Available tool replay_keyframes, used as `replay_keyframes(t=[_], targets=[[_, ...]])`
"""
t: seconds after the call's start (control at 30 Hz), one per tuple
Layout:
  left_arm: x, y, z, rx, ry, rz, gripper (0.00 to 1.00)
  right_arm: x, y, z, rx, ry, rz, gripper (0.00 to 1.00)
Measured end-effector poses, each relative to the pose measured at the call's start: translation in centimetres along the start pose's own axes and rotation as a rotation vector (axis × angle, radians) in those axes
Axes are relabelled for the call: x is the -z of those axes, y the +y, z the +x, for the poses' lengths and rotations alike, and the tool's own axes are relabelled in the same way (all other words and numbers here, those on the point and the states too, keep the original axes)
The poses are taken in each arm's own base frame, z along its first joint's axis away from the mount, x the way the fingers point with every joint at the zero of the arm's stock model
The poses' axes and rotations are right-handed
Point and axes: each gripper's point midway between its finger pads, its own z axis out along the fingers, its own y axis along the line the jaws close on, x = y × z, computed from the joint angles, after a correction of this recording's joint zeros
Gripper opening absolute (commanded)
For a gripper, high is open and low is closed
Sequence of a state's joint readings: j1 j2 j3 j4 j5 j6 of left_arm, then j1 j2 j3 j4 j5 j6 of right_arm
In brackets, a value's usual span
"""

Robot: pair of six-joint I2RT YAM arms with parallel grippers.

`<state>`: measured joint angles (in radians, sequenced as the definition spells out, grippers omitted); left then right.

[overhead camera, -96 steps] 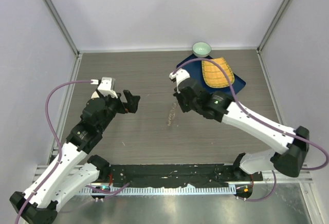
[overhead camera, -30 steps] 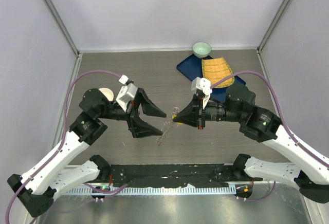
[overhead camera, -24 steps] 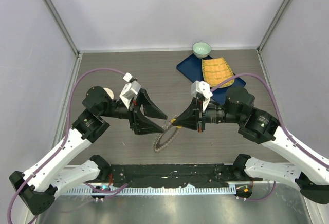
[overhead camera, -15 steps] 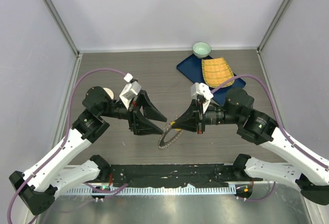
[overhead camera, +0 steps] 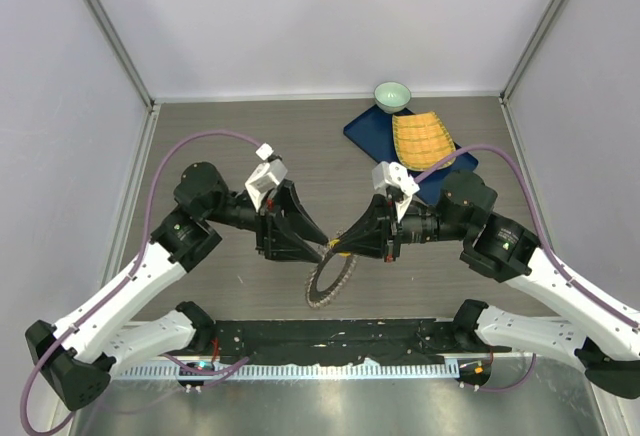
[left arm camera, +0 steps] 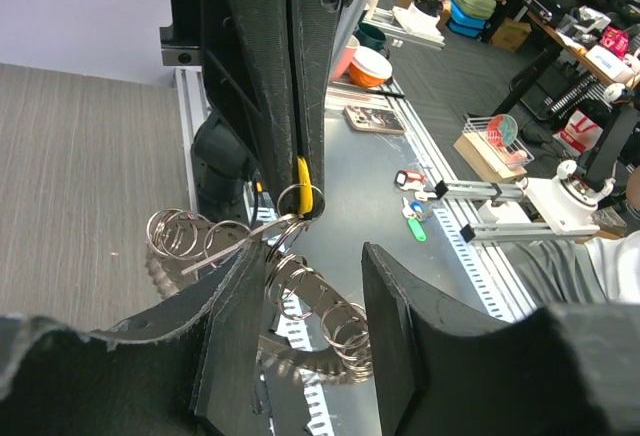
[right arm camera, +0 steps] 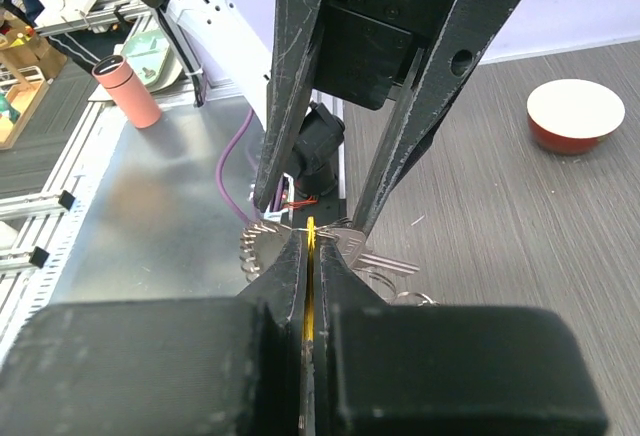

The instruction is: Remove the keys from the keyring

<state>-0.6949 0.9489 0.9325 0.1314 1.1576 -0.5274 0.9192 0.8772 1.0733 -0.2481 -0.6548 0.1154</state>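
Lining a grey wood-grain table (overhead camera: 230, 136), white walls (overhead camera: 320, 16), keyring (overhead camera: 328, 281) held above.

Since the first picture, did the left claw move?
Yes. The left gripper has gone rightward and toward the black rail at the table's near edge, closing on the keyring the right gripper holds.
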Motion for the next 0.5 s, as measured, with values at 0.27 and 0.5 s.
replay_keyframes(t=[0.27,0.5], targets=[[0.0,-0.9,-0.1,-0.023,-0.007,0.021,0.36,-0.1,0.2,-0.3,-0.006,-0.013,-0.005,0.01],[-0.5,-1.4,0.1,-0.011,-0.005,0.049,0.24,-0.2,-0.3,-0.3,-0.011,-0.013,0.013,0.01]])
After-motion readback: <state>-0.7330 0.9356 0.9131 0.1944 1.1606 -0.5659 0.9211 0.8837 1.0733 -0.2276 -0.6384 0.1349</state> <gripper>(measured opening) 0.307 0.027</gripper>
